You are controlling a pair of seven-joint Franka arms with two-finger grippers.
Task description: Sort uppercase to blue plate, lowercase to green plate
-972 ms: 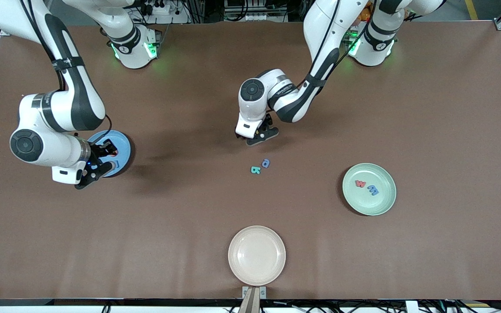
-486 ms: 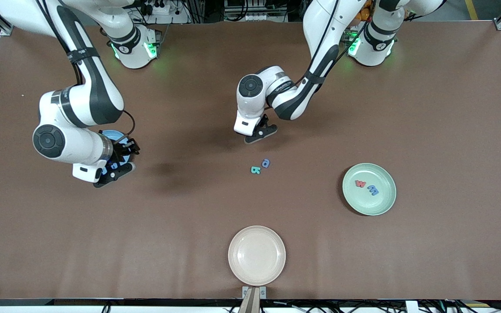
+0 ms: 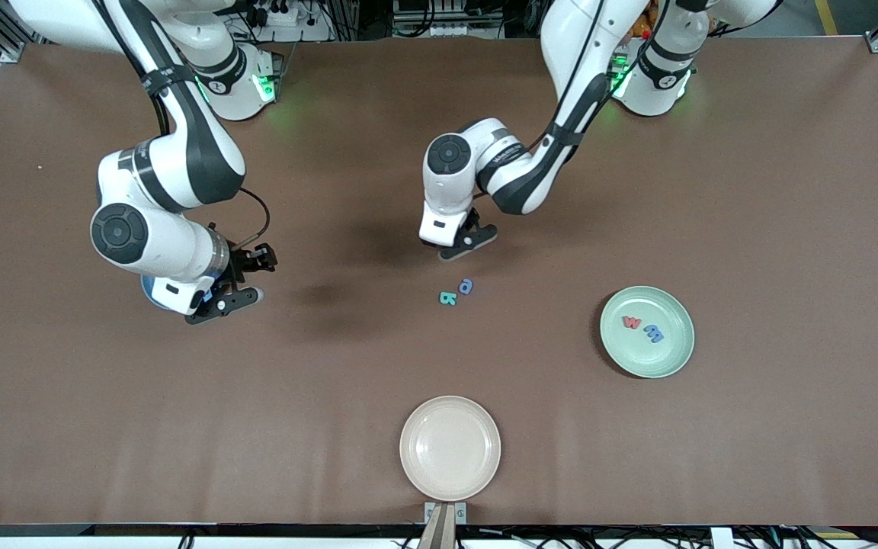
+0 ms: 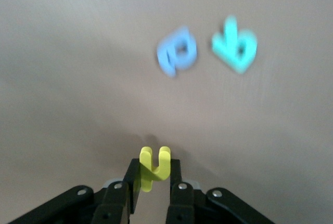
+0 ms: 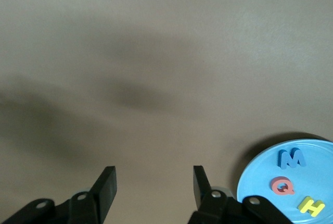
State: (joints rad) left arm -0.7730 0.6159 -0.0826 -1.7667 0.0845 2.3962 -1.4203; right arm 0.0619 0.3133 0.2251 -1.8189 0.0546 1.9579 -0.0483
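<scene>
My left gripper (image 4: 154, 169) (image 3: 463, 238) is shut on a small yellow hooked lowercase letter (image 4: 154, 168), over the table beside two loose letters. These are a blue rounded lowercase letter (image 3: 466, 286) (image 4: 177, 57) and a teal uppercase letter (image 3: 448, 298) (image 4: 235, 48). The green plate (image 3: 664, 362) holds a red w (image 3: 631, 322) and a blue rounded letter (image 3: 653, 333). The blue plate (image 5: 257, 177) holds a blue M (image 5: 290, 158), a red Q (image 5: 282, 186) and a yellow H (image 5: 311, 206). In the front view the right arm covers most of that plate. My right gripper (image 5: 154, 177) (image 3: 250, 278) is open and empty over bare table beside it.
A cream plate (image 3: 450, 447) with nothing on it sits at the table edge nearest the front camera. Brown table surface stretches between the three plates. The right arm's elbow and wrist hang over the blue plate's area.
The right arm has swung off the blue plate toward the table's middle, and its fingers have spread. The left hand has shifted slightly toward the left arm's end.
</scene>
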